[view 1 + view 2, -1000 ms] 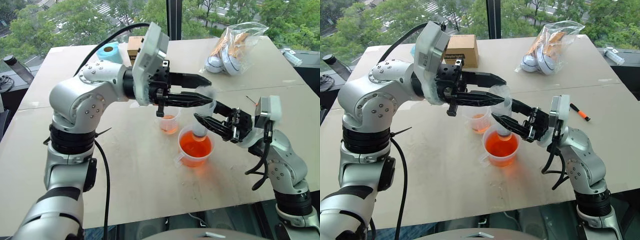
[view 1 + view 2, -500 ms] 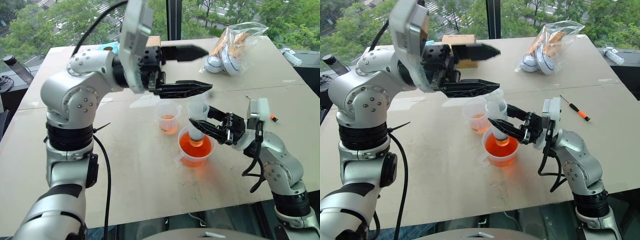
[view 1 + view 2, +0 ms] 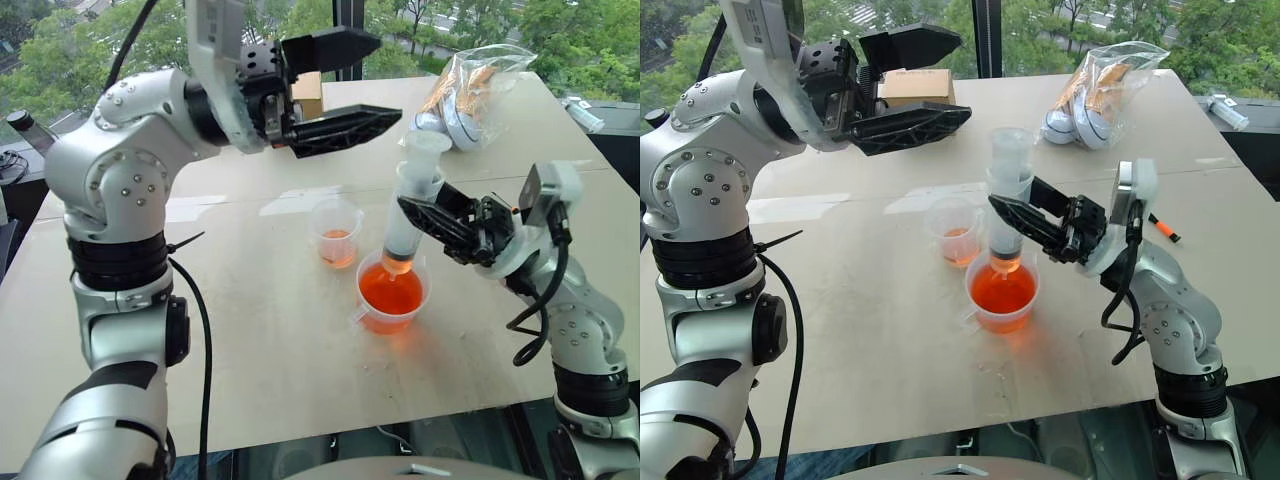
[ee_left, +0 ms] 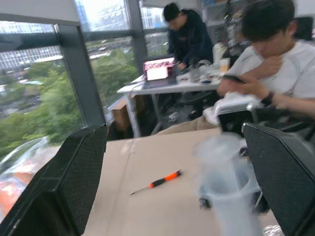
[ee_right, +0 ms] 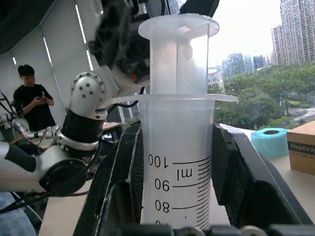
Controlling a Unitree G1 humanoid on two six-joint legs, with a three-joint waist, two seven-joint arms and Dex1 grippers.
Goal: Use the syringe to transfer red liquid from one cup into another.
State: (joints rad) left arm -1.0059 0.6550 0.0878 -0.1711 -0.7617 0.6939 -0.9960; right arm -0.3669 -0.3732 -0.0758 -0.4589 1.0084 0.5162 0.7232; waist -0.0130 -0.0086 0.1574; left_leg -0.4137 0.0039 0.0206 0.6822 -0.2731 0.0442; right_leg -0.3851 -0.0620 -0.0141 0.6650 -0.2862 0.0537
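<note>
Left eye view: the left claw point(image 3: 355, 85) has let go of the plunger it pinched a second ago and now hangs higher and farther back, fingers wide apart, well above the table point(image 3: 250, 330). The plunger top stands free below and just right of its fingertips. The right claw point(image 3: 415, 215), clamped on the syringe point(image 3: 410, 205) barrel, has lifted slightly; the syringe, earlier low in the wide cup point(image 3: 390, 295), now stands taller and tilted, its tip just over the red liquid point(image 3: 390, 292) in that cup. The small cup point(image 3: 337, 232) sits beside the wide one, left of the right claw, with a little liquid inside. Open table lies between the claws and toward the near edge. A screwdriver point(image 3: 1160, 228) lies behind the right wrist; a bag point(image 3: 470, 85) and box point(image 3: 915, 88) rest near the far edge.
</note>
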